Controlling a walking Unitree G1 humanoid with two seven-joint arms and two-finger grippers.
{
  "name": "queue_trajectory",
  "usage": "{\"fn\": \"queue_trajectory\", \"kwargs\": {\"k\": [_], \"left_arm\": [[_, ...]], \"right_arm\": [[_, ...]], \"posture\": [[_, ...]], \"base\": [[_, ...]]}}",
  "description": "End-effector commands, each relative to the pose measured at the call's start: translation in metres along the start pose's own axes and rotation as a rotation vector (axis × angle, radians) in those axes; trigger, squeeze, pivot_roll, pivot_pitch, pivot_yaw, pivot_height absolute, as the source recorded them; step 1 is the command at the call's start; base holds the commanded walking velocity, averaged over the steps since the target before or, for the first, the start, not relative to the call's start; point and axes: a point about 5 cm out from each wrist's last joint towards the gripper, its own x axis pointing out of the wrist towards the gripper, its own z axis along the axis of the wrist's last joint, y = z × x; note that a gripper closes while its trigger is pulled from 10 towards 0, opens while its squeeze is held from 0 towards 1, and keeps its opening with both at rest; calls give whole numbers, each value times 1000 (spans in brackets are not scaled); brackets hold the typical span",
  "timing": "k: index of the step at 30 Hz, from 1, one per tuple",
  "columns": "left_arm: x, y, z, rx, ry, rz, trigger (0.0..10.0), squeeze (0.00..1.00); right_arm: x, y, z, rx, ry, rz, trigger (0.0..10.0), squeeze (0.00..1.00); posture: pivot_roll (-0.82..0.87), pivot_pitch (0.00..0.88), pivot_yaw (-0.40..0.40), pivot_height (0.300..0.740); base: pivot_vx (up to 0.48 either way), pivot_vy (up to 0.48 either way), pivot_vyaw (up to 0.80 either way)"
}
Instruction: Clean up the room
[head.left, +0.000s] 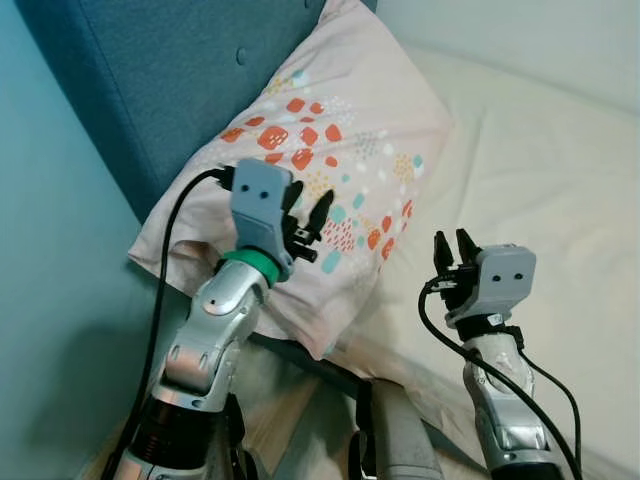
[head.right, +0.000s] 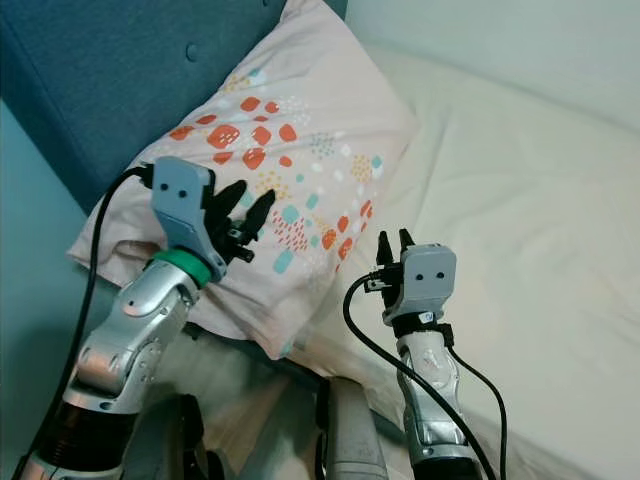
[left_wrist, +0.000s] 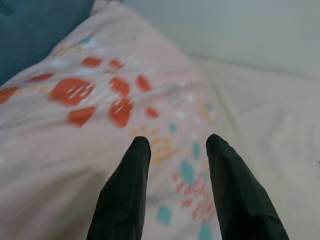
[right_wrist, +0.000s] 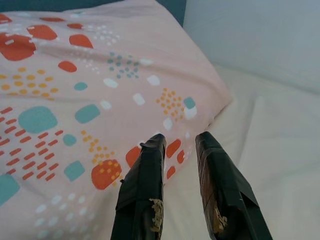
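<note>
Seen from the robot's head: a pale pink pillow (head.left: 320, 150) printed with orange, teal and yellow spots, propped at the head of the bed (head.left: 540, 180), its upper edge leaning against a blue upholstered headboard (head.left: 170, 80) with button tufting. Spread beside and beneath the pillow, a cream sheet (head.right: 520, 200), lightly creased, running up to a pale wall (head.left: 520, 40).

Raised over the lower half of the pillow, the left gripper (head.left: 307, 222), jaws released with a plain gap between the two black fingers (left_wrist: 125, 190), pointed toward the patterned cover; contact with the fabric impossible to tell from these angles. Behind it, a grey wrist housing (head.left: 258, 190) above a green ring (head.left: 255, 265) and a silver forearm, with a black cable (head.left: 165, 270) looping off toward the pillow's near corner.

Held lower and to the robot's right, the right gripper (head.left: 452, 245), jaws parted by a narrow gap, poised just off the pillow's near edge above the sheet. Visible along that wrist's own view, worn, chipped patches on the inner faces of its fingers (right_wrist: 145, 195), with the pillow's corner and orange spots directly beyond the tips. Nothing gripped by either arm.

At the bottom of the head views, a grey part of the robot's body (head.right: 345, 440) between the two arms.
</note>
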Motion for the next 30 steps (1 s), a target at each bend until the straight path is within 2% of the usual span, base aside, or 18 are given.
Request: {"fn": "queue_trajectory", "kwargs": {"k": [1,18,24,30], "left_arm": [[-1,2,-11,14,35,26,10000,0],[2,4,-27,74,41,77,10000,0],[2,4,-30,65,41,94,10000,0],[4,5,-32,66,50,119,10000,0]], "right_arm": [[-3,0,-5,3,14,-9,10000,0],[-5,-3,-12,-14,41,6,10000,0],[-6,-4,-13,-12,45,5,10000,0],[-4,-5,-17,-18,78,-31,10000,0]], "posture": [[-66,137,18,645],[-69,136,8,715],[-69,141,7,740],[-67,146,4,740]], "base": [[0,0,0],[0,0,0],[0,0,0],[0,0,0]]}}
